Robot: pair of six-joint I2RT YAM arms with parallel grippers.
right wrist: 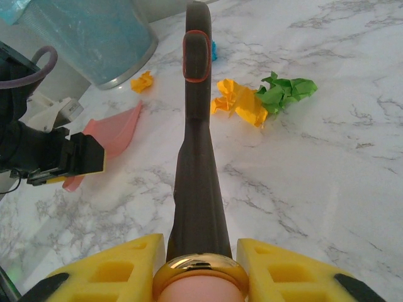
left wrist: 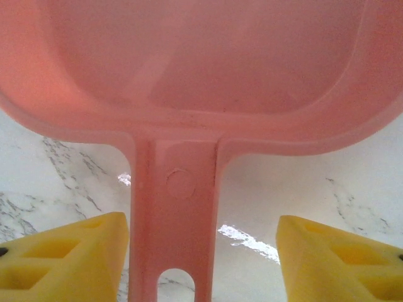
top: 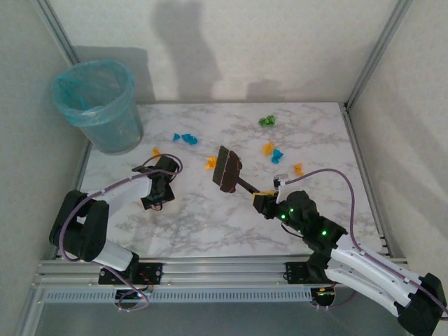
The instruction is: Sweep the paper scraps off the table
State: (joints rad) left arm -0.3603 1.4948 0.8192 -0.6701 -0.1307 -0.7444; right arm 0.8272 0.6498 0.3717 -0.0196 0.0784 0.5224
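Marble desk (top: pixel 210 224) with paper scraps (top: pixel 267 121), light, crumpled: sweep, never pinch. Left pincer (left wrist: pixel 201 229) open astride dustpan handle (left wrist: pixel 176 189); right pincer (right wrist: pixel 199 246) clamped on brush (right wrist: pixel 195 126).

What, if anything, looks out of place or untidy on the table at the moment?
Only the paper scraps: blue, orange and green wads lie scattered over the far half of the table. The bin stands upright, and nothing looks spilled or damaged.

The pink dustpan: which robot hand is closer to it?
Left. The left gripper straddles the handle of the dustpan, jaws open. The right gripper is off across the table, holding the brush.
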